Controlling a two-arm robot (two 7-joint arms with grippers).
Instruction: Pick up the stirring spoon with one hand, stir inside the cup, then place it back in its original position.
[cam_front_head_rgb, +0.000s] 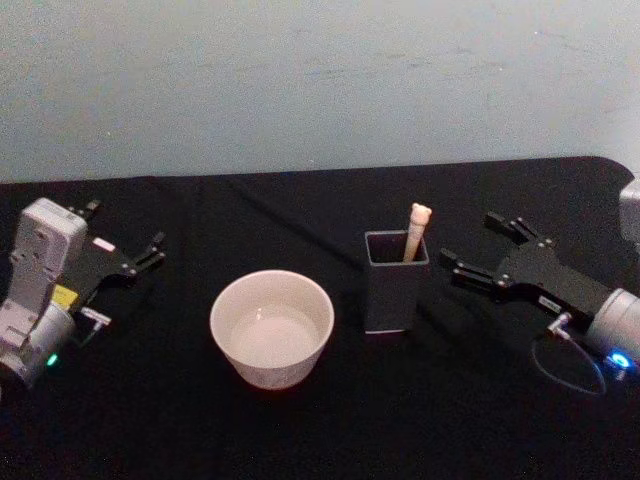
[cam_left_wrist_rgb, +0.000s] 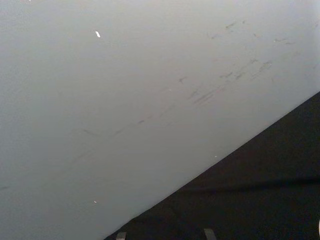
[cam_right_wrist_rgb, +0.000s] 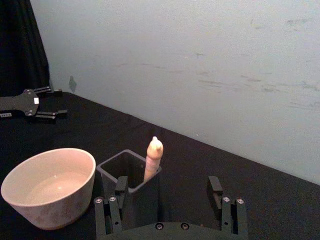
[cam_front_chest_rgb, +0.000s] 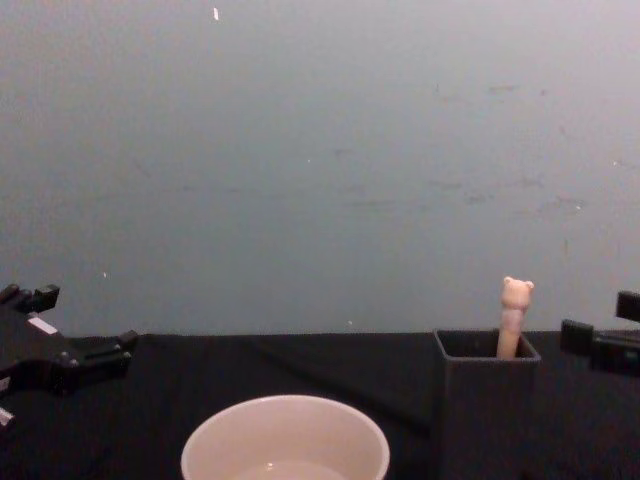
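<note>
One cup (cam_front_head_rgb: 271, 330) and one dark holder (cam_front_head_rgb: 396, 295) stand on the table (cam_front_head_rgb: 300, 210), head view; one spoon (cam_front_head_rgb: 416, 230) stands inside the holder. Beside them the left claw (cam_front_head_rgb: 125, 226) and right claw (cam_front_head_rgb: 468, 238) are both spread. Chest view: the spoon's bear head clears the holder's rim.

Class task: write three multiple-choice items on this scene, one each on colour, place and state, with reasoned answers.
1. What colour is the cup? A cream-white; B red; C blue.
2. Where is the stirring spoon? A in the cup; B in the dark holder; C beside the cup.
3. How is the right end effector? A open, empty; B shut on the spoon; C shut on the cup.
Answers: 1 A, its wall looks cream-white. 2 B, its bear-topped handle sticks out of the holder. 3 A, its fingers stand apart, holding nothing.
</note>
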